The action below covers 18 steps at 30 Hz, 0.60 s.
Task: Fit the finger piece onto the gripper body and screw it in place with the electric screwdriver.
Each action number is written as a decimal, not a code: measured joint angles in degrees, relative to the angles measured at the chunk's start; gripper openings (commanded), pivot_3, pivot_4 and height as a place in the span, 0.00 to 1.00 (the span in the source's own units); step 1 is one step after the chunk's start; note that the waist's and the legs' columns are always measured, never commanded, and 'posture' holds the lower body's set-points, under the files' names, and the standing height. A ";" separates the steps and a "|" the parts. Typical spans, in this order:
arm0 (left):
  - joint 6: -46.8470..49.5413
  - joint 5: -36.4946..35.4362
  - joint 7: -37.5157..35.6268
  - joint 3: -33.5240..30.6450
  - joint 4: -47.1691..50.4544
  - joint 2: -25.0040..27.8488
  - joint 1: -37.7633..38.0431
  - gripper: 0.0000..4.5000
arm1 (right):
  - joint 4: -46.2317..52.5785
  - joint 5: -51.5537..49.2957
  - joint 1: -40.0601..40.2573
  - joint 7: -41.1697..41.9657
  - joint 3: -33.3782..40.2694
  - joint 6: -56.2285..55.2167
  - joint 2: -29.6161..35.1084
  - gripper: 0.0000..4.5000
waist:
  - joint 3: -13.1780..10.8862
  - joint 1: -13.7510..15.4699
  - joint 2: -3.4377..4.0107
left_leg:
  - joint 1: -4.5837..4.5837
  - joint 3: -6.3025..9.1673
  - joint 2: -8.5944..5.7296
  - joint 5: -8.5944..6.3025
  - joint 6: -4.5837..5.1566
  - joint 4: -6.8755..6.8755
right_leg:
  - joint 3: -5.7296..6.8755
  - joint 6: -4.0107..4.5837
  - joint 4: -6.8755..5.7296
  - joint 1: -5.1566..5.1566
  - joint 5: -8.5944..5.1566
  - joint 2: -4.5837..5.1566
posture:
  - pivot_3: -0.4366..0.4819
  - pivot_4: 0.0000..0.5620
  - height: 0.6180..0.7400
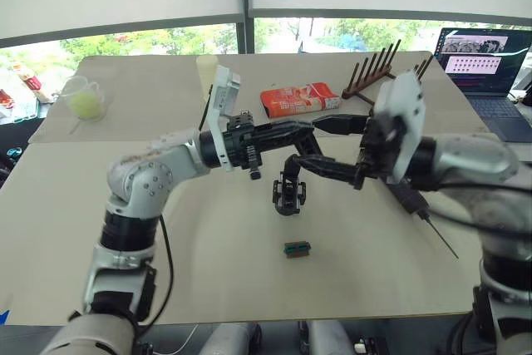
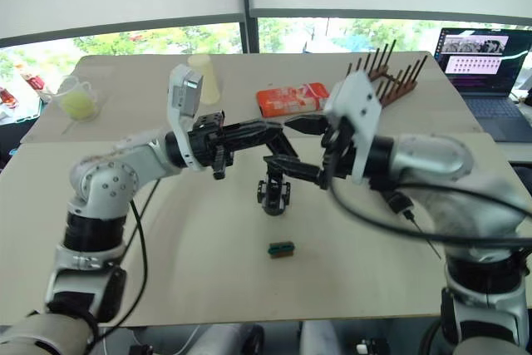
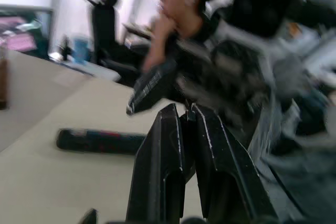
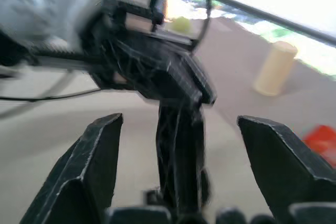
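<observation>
Gripper body [image 1: 289,193] stands upright mid-bench [image 1: 216,263], below both grippers. Left gripper [image 1: 309,134] hovers above it, fingers [image 3: 176,166] pressed closed on a thin dark piece, likely the finger piece [image 3: 188,124], though it is hard to make out. Right gripper [image 1: 320,143] faces it, fingers [image 4: 86,163] spread open around the left gripper's tip. Electric screwdriver [image 1: 420,209] lies on the bench under the right arm, bit pointing toward the near edge. Small green block [image 1: 297,248] sits just in front of the gripper body.
</observation>
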<state>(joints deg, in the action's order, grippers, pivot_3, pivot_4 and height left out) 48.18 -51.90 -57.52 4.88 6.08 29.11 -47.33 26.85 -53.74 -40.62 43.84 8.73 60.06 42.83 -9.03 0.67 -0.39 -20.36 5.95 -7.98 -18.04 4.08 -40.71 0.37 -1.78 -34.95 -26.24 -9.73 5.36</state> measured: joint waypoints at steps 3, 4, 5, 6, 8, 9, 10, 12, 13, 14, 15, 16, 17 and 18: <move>-1.76 3.10 -10.49 3.53 -3.73 2.56 -4.38 0.00 | -5.38 -5.90 -2.83 3.25 0.12 7.01 3.48 0.84 | 0.00 0.18 0.00 | -0.02 0.03 0.01 -0.05 0.09 0.02 | 0.04 0.00 0.06 0.01 0.00 0.05 | 0.48 0.27 1.00; -2.01 4.03 -12.56 4.20 -5.00 2.70 -5.21 0.00 | -6.20 -6.36 -3.04 4.43 -0.80 8.20 4.11 0.84 | 0.00 0.10 0.00 | -0.04 0.02 0.01 -0.07 0.12 0.02 | 0.04 -0.01 0.07 0.00 0.00 0.14 | 0.48 0.27 1.00; -2.14 5.02 -14.34 4.97 -6.31 2.69 -6.06 0.00 | -6.91 -6.85 -3.13 5.41 -1.86 9.23 4.45 0.84 | 0.00 0.03 0.00 | -0.08 0.01 0.01 -0.08 0.13 0.01 | 0.04 -0.01 0.06 -0.02 0.00 0.23 | 0.48 0.27 1.00; -2.31 5.79 -15.78 5.43 -7.26 2.61 -6.54 0.00 | -7.56 -7.27 -3.22 6.29 -2.76 9.67 4.49 0.84 | 0.00 0.01 0.00 | -0.13 0.01 0.01 -0.08 0.13 0.00 | 0.05 -0.01 0.05 -0.07 0.00 0.27 | 0.48 0.27 1.00; -3.13 7.28 -17.76 6.04 -9.10 2.04 -7.61 0.00 | -8.55 -7.24 -3.26 7.40 -3.95 9.97 4.49 0.79 | 0.00 -0.09 0.00 | -0.21 0.02 0.01 -0.07 0.12 -0.02 | 0.09 -0.01 0.05 -0.14 0.00 0.29 | 0.48 0.27 1.00; -3.32 7.86 -18.43 6.23 -9.78 1.79 -8.18 0.00 | -8.99 -7.00 -3.29 8.01 -4.28 9.86 4.53 0.73 | 0.00 -0.07 0.00 | -0.25 0.02 0.01 -0.07 0.12 -0.04 | 0.11 -0.01 0.05 -0.17 0.00 0.29 | 0.48 0.27 1.00; -3.51 8.35 -18.96 6.25 -10.46 1.47 -8.67 0.00 | -9.11 -6.24 -3.30 8.57 -5.05 9.50 4.61 0.67 | 0.00 -0.05 0.00 | -0.25 0.02 0.02 -0.07 0.12 -0.05 | 0.12 -0.01 0.04 -0.17 0.00 0.29 | 0.48 0.27 1.00; -3.83 9.17 -19.61 6.24 -11.35 0.49 -9.37 0.00 | -9.02 -4.66 -3.30 8.76 -6.81 8.37 4.22 0.67 | 0.00 -0.05 0.00 | -0.27 0.02 0.02 -0.07 0.11 -0.08 | 0.11 -0.02 0.03 -0.17 0.00 0.31 | 0.48 0.27 1.00; -3.97 9.30 -19.64 6.23 -11.46 0.00 -9.41 0.00 | -8.98 -4.07 -3.32 8.76 -7.40 7.85 3.85 0.67 | 0.00 -0.05 0.00 | -0.27 0.02 0.02 -0.07 0.11 -0.11 | 0.11 -0.02 0.02 -0.17 0.00 0.31 | 0.48 0.27 1.00; -4.05 9.54 -19.63 6.22 -11.50 -0.56 -9.42 0.00 | -8.95 -3.62 -3.38 8.76 -7.90 7.47 3.48 0.67 | 0.00 -0.04 0.00 | -0.28 0.02 0.02 -0.07 0.11 -0.14 | 0.11 -0.02 0.01 -0.17 0.00 0.31 | 0.48 0.27 1.00; -4.04 9.70 -19.63 6.20 -11.52 -0.84 -9.42 0.00 | -8.95 -3.47 -3.41 8.79 -8.08 7.37 3.24 0.67 | 0.00 -0.04 -0.01 | -0.30 0.02 0.01 -0.07 0.11 -0.15 | 0.11 -0.02 0.01 -0.17 0.00 0.31 | 0.48 0.27 1.00; -4.04 9.83 -19.61 6.14 -11.60 -1.05 -9.42 0.00 | -8.95 -3.23 -3.41 8.88 -8.20 7.02 3.19 0.67 | 0.00 -0.02 0.00 | -0.30 0.02 0.01 -0.07 0.11 -0.17 | 0.11 -0.02 0.00 -0.17 0.00 0.31 | 0.48 0.27 1.00; -4.04 9.91 -19.58 6.03 -11.63 -1.17 -9.42 0.00 | -8.91 -2.83 -3.42 8.99 -8.22 6.43 3.18 0.67 | 0.00 -0.02 0.00 | -0.30 0.02 0.01 -0.07 0.11 -0.17 | 0.12 -0.02 0.00 -0.17 0.00 0.31 | 0.48 0.27 1.00; -4.03 9.98 -19.57 5.90 -11.63 -1.18 -9.42 0.00 | -8.89 -2.55 -3.42 9.03 -8.22 6.13 3.18 0.67 | 0.00 -0.02 0.00 | -0.29 0.02 0.01 -0.07 0.11 -0.17 | 0.12 -0.02 0.00 -0.17 0.00 0.31 | 0.48 0.27 1.00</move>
<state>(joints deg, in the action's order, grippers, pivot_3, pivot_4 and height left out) 44.14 -41.93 -77.09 10.78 -5.55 27.93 -56.76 17.97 -56.28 -44.04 52.87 0.51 66.19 46.01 -9.04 0.65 -0.39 -20.66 5.97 -7.97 -18.11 4.20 -40.88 0.49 -1.80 -34.95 -26.42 -9.73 5.67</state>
